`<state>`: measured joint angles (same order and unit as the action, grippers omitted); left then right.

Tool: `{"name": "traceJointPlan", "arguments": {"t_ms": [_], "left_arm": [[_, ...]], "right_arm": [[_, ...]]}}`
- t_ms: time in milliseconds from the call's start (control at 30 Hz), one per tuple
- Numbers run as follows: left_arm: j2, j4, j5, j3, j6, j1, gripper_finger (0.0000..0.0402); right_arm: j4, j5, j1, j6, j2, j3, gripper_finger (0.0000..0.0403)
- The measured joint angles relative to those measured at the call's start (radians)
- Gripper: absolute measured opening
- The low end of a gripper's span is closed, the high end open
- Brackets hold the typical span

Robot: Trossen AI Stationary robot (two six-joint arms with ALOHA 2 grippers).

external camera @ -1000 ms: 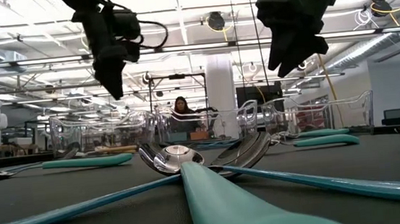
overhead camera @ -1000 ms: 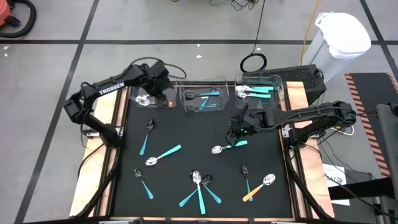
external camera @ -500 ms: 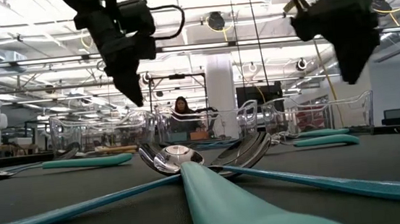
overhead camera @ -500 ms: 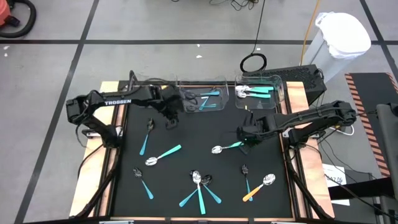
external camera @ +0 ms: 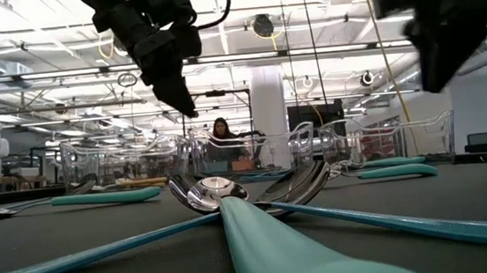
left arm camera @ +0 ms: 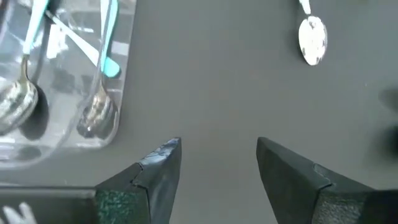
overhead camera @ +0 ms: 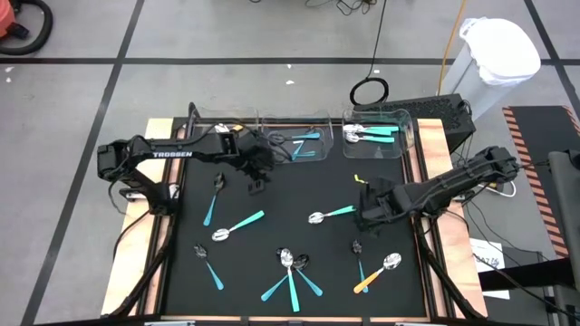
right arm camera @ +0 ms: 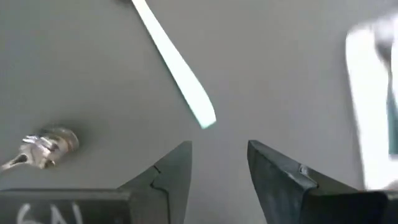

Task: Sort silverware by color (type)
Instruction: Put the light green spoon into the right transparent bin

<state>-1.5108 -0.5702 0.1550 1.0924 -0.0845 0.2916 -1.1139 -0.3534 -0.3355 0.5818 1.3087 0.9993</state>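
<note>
Several spoons lie flat on the black mat. Most have teal handles, such as one with a silver bowl near the middle; one handle is orange. My left gripper hangs open above bare mat, just in front of the middle bin. In its wrist view, nothing lies between the fingers of the left gripper. My right gripper hovers open above the mat, right of that spoon's handle tip. The right gripper holds nothing.
Three clear bins stand along the mat's far edge. The middle bin and the right bin hold teal-handled spoons. A dark-bowled spoon lies just near of the right gripper. A cluster of spoons lies at the near middle.
My left gripper has swung from over the far-left bin toward the table's right and a little nearer, sinking slightly, out over the mat. My right gripper has moved from above the middle spoon toward the right and near edges, rolling its wrist. The spoons have stayed put.
</note>
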Motion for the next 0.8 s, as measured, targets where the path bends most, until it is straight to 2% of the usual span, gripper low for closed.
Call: {"name": "traceJointPlan", "arguments": {"t_ms": [100,233,400,533,800], "left_arm": [[0.0,0.024,-0.032,0.0,0.0,0.0,0.021],[0.0,0.018,-0.089,0.0,0.0,0.001,0.021],[0.0,0.001,-0.106,0.0,0.0,0.001,0.021],[0.0,-0.016,-0.108,0.0,0.0,0.001,0.021],[0.0,-0.039,-0.151,0.0,0.0,0.001,0.021]], "right_arm": [[0.152,0.012,0.041,-0.222,0.0,-0.002,0.015],[0.349,0.098,0.125,-0.395,0.002,-0.055,0.015],[0.456,0.224,0.246,-0.489,0.076,-0.116,0.015],[0.529,0.331,0.284,-0.557,0.173,-0.118,0.015],[0.66,0.358,0.284,-0.643,0.311,-0.117,0.0149]]}}
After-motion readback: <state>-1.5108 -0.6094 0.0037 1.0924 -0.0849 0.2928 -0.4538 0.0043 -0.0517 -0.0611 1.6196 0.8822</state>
